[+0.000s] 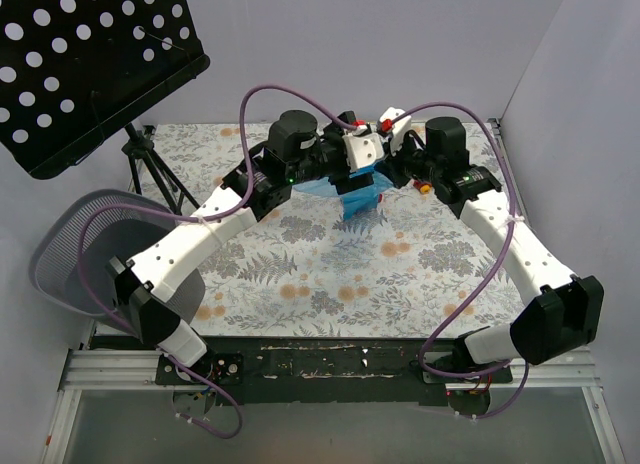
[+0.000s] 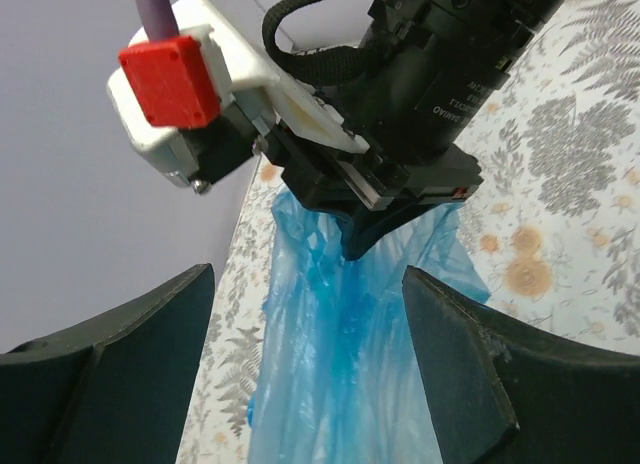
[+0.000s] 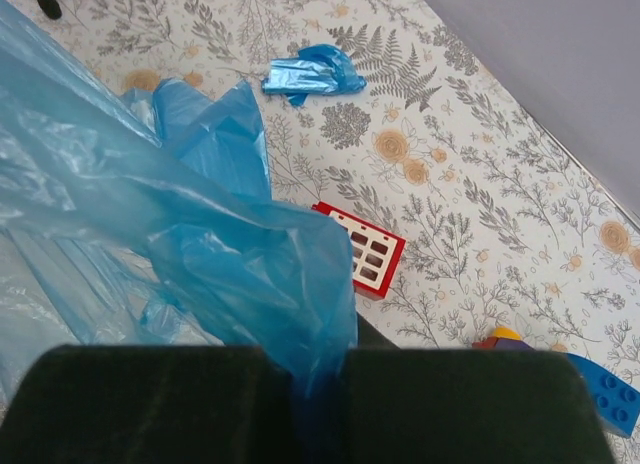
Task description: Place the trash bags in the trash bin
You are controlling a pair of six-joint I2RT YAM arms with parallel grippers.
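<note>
Now: my right hand [image 3: 315, 389] pinches the blue trash bag [image 3: 200, 224], limp, light, slippery film; my left hand [image 2: 305, 324] gapes around it. Grip bunched folds.

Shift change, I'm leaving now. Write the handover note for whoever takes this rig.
Right gripper: shut on the blue bag, holding its top up at the far middle of the table.
Left gripper: open, fingers either side of the bag, not gripping.
Bin: at the table's left edge, nothing blue visible in it.
Done: bag grasped. Left: carry it to the bin, release. A small crumpled blue scrap on the table may need binning too.
</note>
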